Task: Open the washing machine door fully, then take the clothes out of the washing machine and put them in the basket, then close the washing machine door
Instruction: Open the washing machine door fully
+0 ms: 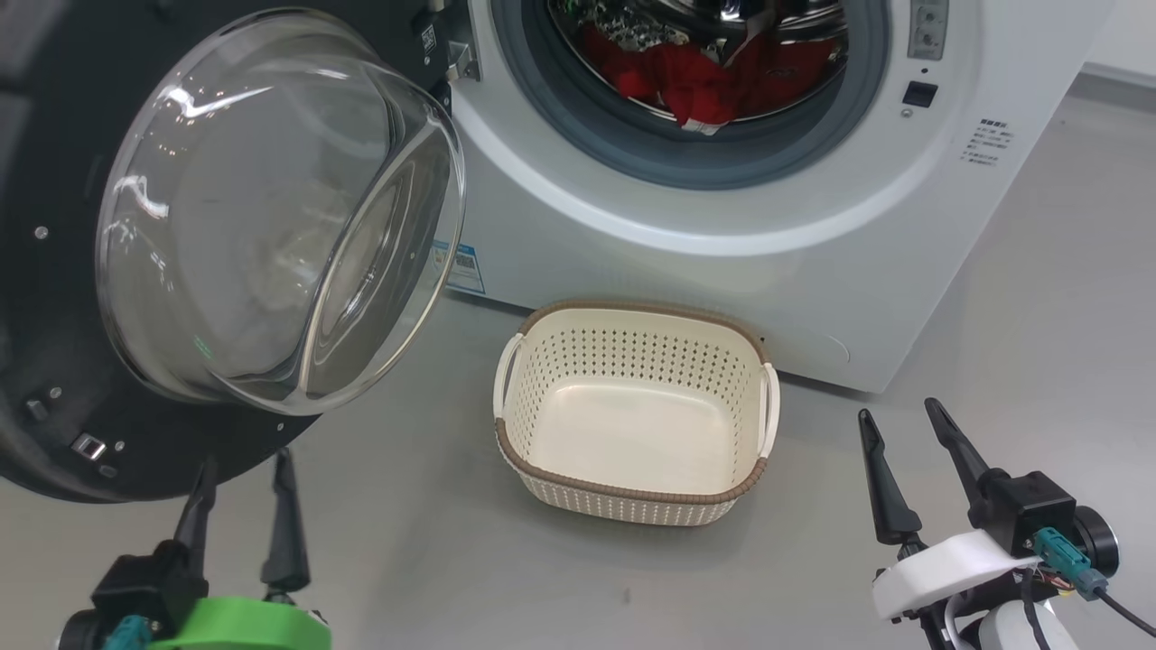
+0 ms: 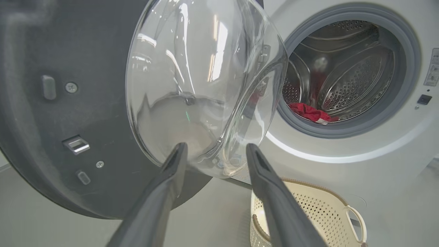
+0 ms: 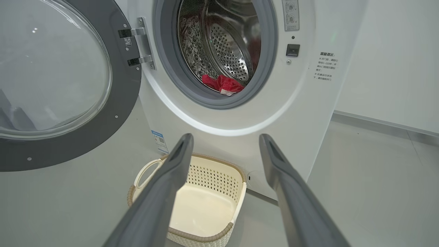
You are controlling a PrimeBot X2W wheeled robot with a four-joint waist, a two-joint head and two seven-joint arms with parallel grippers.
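**Black door open, red clothes in the drum**

Glossy and black, the door (image 1: 54,271) stands wide open at far left on its hinge, its clear glass bowl (image 1: 271,208) bulging outward. Just below it the left jaws are spread and grip nothing, dark fingers (image 1: 285,524) pointing up at the door's lower edge. I cannot tell whether the tips touch it. Right of them the basket (image 1: 632,311) sits upright on the grey floor (image 1: 406,542), its cream bottom bare, just in front of the washer (image 1: 768,271) and below the drum mouth. A grey ring (image 1: 668,162) frames that mouth. The clothes (image 1: 704,81) lie bunched inside at the drum's lower front, a white-trimmed fold reaching the ring's inner edge. At lower right the right jaws are spread wide and hold nothing, their fingers (image 1: 885,496) well apart from basket and washer.
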